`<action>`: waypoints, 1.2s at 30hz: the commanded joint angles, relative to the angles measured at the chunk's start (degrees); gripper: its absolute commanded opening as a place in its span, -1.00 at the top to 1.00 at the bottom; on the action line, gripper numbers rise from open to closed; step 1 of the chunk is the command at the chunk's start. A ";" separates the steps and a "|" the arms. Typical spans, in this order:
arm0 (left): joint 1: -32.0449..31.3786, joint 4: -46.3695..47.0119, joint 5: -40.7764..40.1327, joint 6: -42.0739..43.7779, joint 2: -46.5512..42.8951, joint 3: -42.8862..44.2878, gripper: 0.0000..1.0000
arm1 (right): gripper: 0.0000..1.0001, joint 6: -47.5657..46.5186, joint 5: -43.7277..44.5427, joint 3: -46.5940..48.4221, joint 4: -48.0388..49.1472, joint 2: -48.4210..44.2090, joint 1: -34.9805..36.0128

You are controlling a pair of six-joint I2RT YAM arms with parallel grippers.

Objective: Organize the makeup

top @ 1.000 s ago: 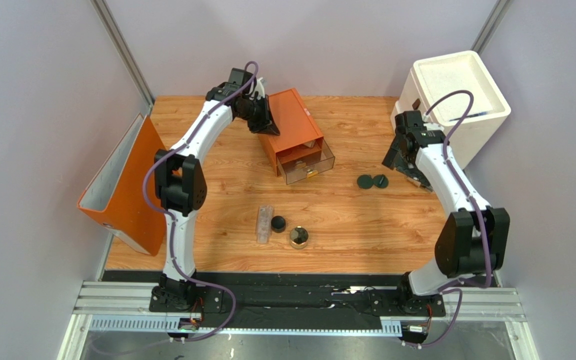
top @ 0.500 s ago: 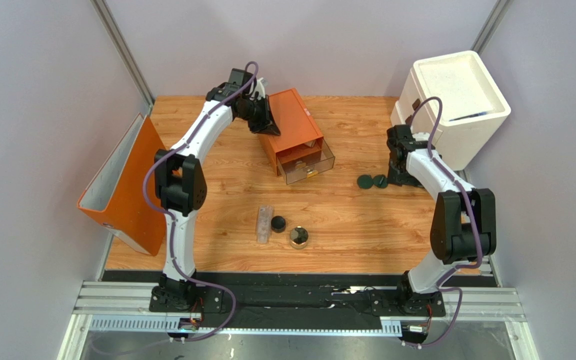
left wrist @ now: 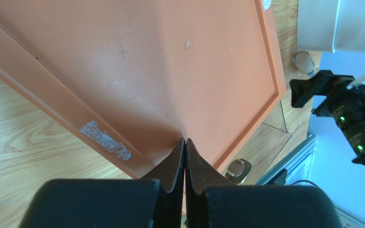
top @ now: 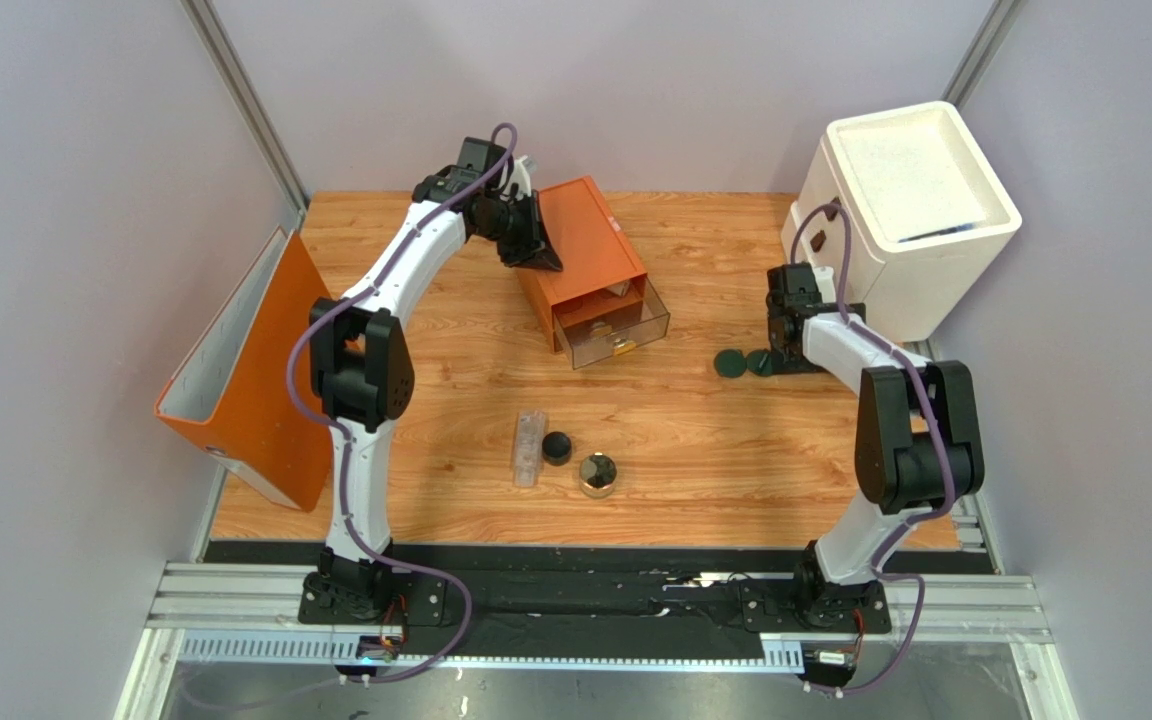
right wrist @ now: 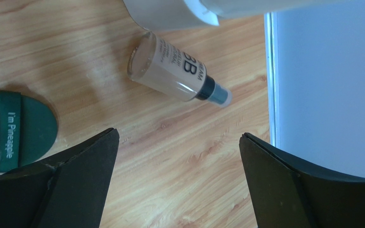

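Tools: left tool [left wrist: 185, 142] closed, empty, over orange box [left wrist: 170, 71]; right tool [right wrist: 178, 134] spread wide, empty, above tan tube [right wrist: 170, 71].

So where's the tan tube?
In the right wrist view, the tan tube lies on its side on the table, beside the white cabinet, just ahead of the open right hand; a green disc sits at the picture's left edge.
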 commanded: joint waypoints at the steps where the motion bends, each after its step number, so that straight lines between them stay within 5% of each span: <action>1: -0.31 -6.37 -3.90 3.09 4.56 -2.98 1.00 | -1.00 -5.05 2.31 0.57 7.50 4.05 -0.14; 14: -0.31 -6.37 -3.38 3.44 5.00 -2.98 1.00 | -1.00 -6.89 1.18 4.88 10.58 11.18 -1.72; 29: -0.31 -7.16 -3.55 3.97 5.35 -1.22 1.00 | -0.97 -7.51 -20.42 11.21 -4.18 15.05 -4.18; 36: -0.31 -7.07 -3.38 3.88 5.27 -1.49 1.00 | -0.95 -6.20 -18.61 9.98 -5.95 13.82 -4.18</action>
